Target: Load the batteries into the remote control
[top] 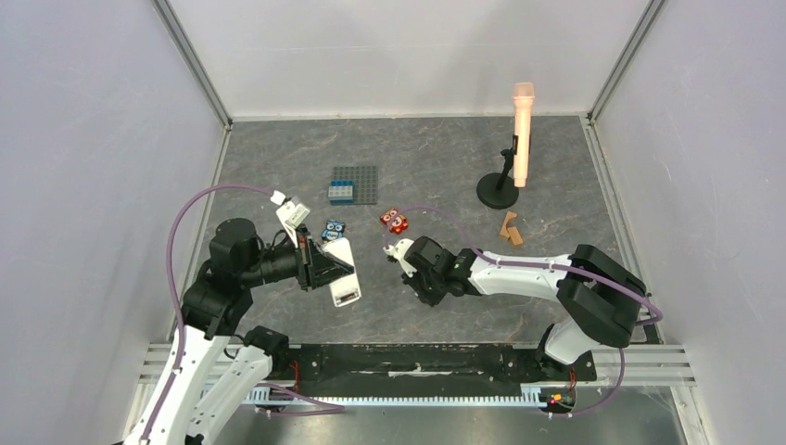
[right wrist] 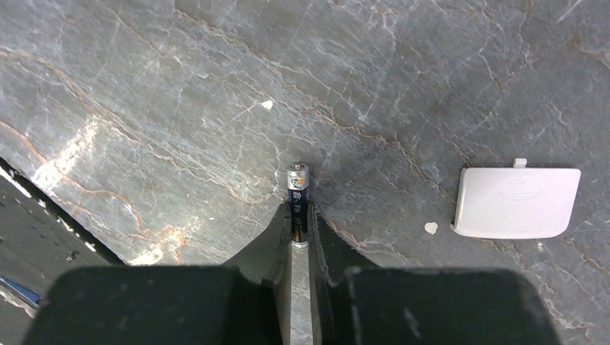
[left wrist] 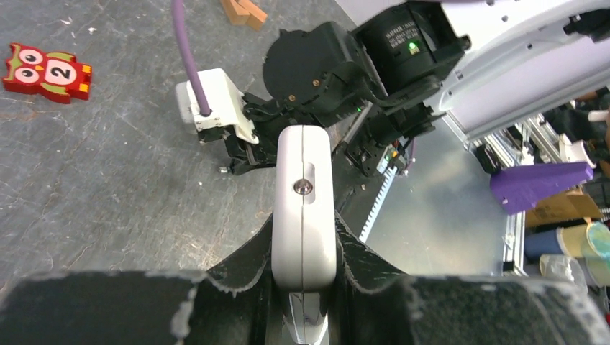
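My left gripper [top: 326, 267] is shut on the remote control [top: 345, 283], a white handset held above the table. In the left wrist view the remote control [left wrist: 303, 208] shows edge-on, clamped between my fingers, the gripper [left wrist: 303, 241] closed on its near end. My right gripper [top: 419, 278] points down at the table, just right of the remote. In the right wrist view it [right wrist: 298, 212] is shut on one small dark battery [right wrist: 298, 188] with a silver tip, which sticks out past the fingertips close to the table surface. The other battery is in the remote's open battery compartment.
A white battery cover [right wrist: 514, 203] lies on the table right of my right gripper. A red owl toy [top: 394, 221] and a blue owl toy [top: 333, 229] lie behind the grippers. A grey baseplate [top: 357, 184], a microphone stand [top: 522, 134] and brown wooden pieces [top: 510, 229] stand farther back.
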Robot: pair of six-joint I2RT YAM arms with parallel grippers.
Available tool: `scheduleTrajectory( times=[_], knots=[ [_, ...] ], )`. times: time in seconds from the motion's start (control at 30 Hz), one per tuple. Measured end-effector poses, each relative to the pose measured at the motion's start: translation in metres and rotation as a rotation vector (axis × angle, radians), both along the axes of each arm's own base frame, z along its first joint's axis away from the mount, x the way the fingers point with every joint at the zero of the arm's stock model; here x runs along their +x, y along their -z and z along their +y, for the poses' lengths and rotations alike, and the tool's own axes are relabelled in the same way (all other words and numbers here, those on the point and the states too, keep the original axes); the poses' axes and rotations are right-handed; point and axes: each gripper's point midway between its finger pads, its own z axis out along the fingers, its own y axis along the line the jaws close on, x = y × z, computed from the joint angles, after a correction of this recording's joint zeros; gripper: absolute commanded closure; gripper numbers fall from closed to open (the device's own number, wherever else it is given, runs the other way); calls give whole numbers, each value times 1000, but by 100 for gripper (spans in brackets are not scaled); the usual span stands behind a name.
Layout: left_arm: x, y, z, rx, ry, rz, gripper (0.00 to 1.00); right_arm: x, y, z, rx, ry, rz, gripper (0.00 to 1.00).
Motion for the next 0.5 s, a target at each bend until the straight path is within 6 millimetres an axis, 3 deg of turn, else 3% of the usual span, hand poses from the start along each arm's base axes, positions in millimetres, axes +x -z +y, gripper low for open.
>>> scheduleTrajectory(
  times=[0.23,0.37,0.5],
  knots=[
    [25,7,2,-53,-151,42,98,8,-10,-4,48,198,-15,92],
    [50,17,5,-140,-298,88,98,16,-41,2,166,339,-33,92],
    [76,34,10,-248,-441,145,98,27,-90,13,341,484,-53,95]
  ],
)
